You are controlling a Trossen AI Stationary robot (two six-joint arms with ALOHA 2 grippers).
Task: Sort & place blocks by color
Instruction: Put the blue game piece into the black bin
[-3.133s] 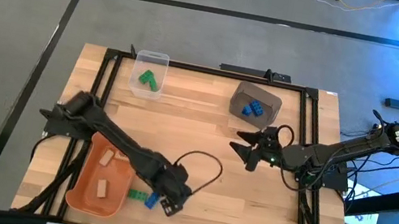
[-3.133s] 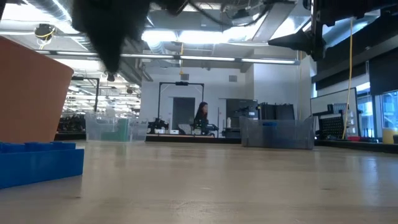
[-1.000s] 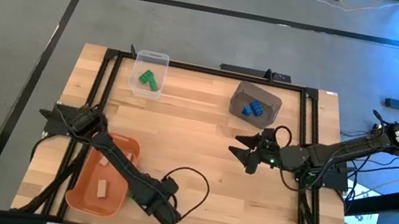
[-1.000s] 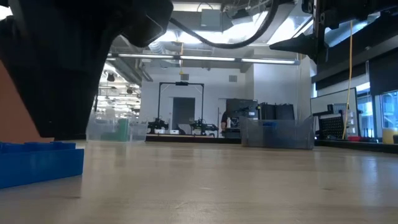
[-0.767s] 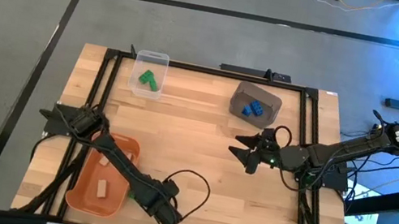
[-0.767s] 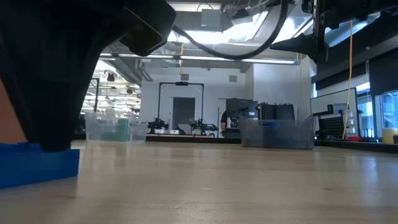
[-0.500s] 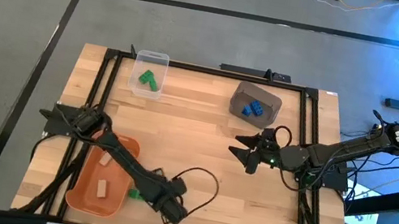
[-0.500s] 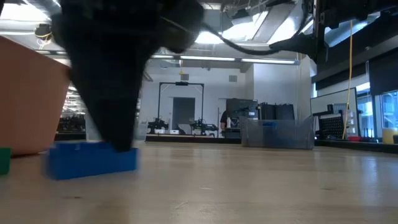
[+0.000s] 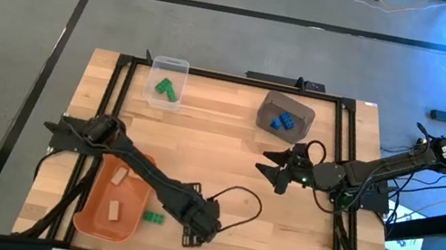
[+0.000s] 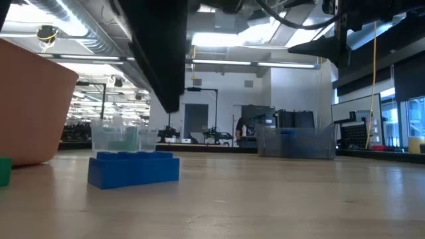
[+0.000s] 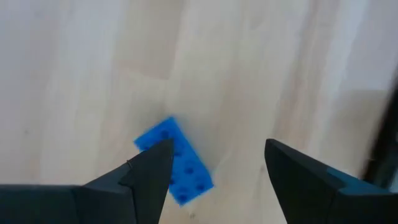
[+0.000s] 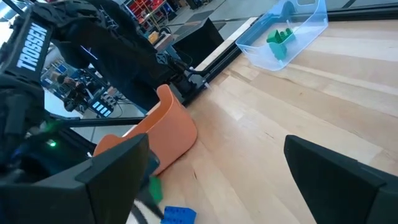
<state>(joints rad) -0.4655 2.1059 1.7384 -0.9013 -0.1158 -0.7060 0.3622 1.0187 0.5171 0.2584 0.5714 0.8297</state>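
Block count, high view: two green blocks (image 9: pixel 164 88) in the clear bin (image 9: pixel 166 83); two blue blocks (image 9: pixel 280 120) in the grey bin (image 9: pixel 285 113); two tan blocks (image 9: pixel 115 193) in the orange tub (image 9: pixel 112 198); one green block (image 9: pixel 153 218) loose on the table (image 9: pixel 226 158) just beside the tub. One loose blue block (image 10: pixel 135 170) lies flat on the table near the front edge, below the left gripper (image 11: pixel 212 163).

The left gripper's jaws are spread wide, holding nothing, with the block between and beneath them. The right gripper (image 9: pixel 276 168) hovers near the grey bin, jaws wide, empty.

Surface: pale wood planks in a black frame. The low view shows a large hall with ceiling lights.

In the high view the left arm hides the loose blue block. The low view cuts the loose green block off at the edge.
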